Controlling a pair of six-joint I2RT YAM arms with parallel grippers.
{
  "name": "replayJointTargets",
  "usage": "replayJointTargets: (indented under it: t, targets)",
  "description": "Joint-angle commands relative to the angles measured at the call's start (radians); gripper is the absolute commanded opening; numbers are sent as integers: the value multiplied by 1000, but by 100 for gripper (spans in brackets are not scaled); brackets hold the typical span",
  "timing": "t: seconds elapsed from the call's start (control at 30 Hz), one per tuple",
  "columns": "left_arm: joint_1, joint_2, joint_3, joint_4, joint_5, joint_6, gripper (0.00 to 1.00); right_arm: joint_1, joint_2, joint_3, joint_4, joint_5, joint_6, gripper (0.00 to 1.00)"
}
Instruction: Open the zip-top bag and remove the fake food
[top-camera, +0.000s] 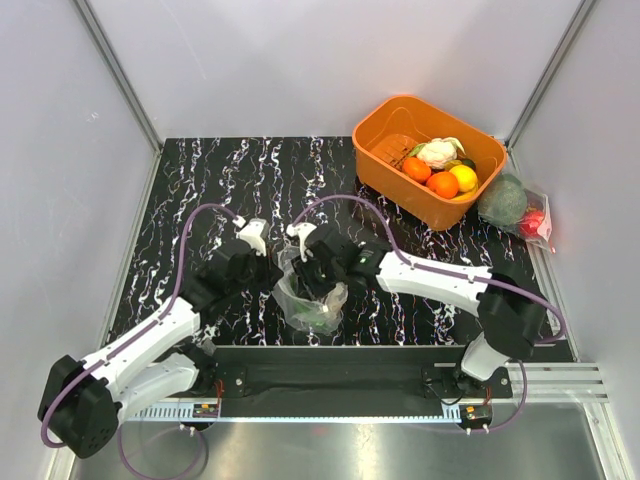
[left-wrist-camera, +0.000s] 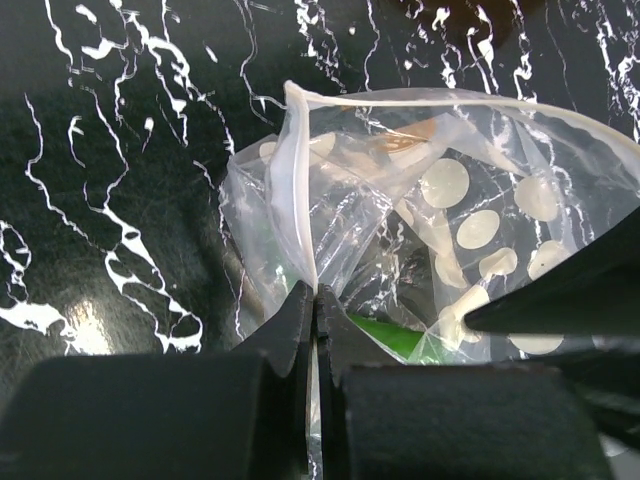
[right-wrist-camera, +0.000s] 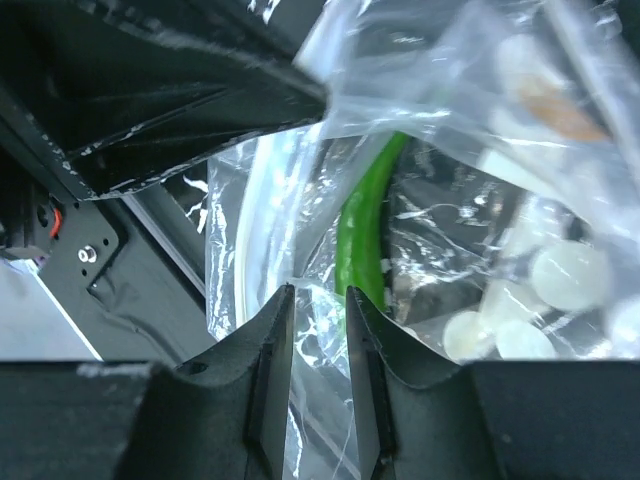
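The zip-top bag (top-camera: 308, 295), clear with pale round dots, lies crumpled at the near middle of the table between both grippers. Its mouth is spread open in the left wrist view (left-wrist-camera: 440, 200). A long bright-green vegetable (right-wrist-camera: 365, 230) lies inside it and also shows in the left wrist view (left-wrist-camera: 385, 335). My left gripper (left-wrist-camera: 316, 300) is shut on the bag's white zip edge. My right gripper (right-wrist-camera: 320, 300) has its jaws a narrow gap apart, with a fold of the bag's film between them. In the top view the left gripper (top-camera: 268, 275) and right gripper (top-camera: 315, 272) meet over the bag.
An orange basin (top-camera: 385, 125) at the back right holds a white cauliflower (top-camera: 437, 152), orange fruits (top-camera: 443, 184) and a yellow piece (top-camera: 463, 177). An undotted clear bag with a green ball (top-camera: 503, 200) lies to its right. The arms' base rail (top-camera: 330, 365) runs just in front of the bag.
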Motion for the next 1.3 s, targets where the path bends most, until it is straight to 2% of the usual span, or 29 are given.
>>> replayJointTargets:
  t: [0.0, 0.2, 0.67, 1.13, 1.2, 1.23, 1.27]
  targets:
    - [-3, -27, -22, 34, -3, -20, 0, 37, 28, 9, 56, 35, 2, 33]
    - [-1, -50, -51, 39, -9, -42, 0, 84, 98, 9, 72, 71, 8, 33]
    - [-4, -84, -80, 40, 2, -57, 0, 129, 210, -5, 135, 175, 60, 41]
    - [-4, -83, -94, 71, 26, -70, 0, 149, 287, 21, 149, 290, 125, 54]
    - [-4, -83, -102, 80, 34, -77, 0, 153, 315, 29, 140, 290, 129, 48]
    - [-3, -83, -105, 85, 35, -80, 0, 154, 319, 32, 135, 293, 137, 40]
    - [-3, -81, -106, 88, 37, -80, 0, 155, 324, 32, 132, 290, 137, 36]
